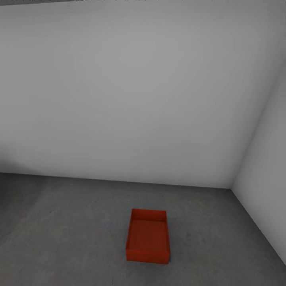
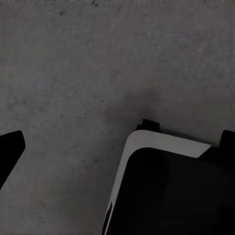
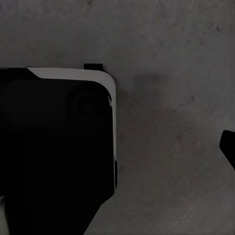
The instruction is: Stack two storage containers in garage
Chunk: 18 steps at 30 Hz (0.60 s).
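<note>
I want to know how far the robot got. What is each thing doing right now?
storage container: upright, open top, looks empty, alone on the floor near the corner.
floor: grey concrete, carrying one container.
robot base: standing on the concrete under the wrist cameras.

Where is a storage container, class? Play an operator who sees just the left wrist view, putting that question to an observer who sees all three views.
Observer: One storage container stands on the floor, ahead in the head view.
Operator: Is anything stacked on it?
Observer: No. Its top is open and the inside is empty.
Operator: What is around it?
Observer: A corner, where the back wall meets the side wall. The container touches neither.
</note>
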### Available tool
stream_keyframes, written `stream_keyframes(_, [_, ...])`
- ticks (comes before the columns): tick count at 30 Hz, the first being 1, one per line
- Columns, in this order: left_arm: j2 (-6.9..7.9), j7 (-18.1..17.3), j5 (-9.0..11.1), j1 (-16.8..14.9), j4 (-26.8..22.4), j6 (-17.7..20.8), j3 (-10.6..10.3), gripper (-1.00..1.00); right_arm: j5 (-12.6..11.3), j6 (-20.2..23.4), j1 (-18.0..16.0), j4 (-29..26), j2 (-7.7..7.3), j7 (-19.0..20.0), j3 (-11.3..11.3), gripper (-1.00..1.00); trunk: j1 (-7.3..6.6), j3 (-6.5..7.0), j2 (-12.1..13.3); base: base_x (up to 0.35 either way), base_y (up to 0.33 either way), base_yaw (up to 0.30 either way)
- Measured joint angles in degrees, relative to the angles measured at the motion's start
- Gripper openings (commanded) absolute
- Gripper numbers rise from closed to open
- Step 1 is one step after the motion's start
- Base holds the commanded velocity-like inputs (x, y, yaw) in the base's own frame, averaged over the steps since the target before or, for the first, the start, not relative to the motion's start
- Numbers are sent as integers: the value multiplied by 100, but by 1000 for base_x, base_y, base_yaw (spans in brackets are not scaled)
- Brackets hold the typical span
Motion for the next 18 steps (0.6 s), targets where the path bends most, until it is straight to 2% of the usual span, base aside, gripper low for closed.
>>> stream_keyframes(18, [0,-1,0,0,0,-2,0,100,2,-55,0,-7,0,3,10,100,0,15,0,0,0,0])
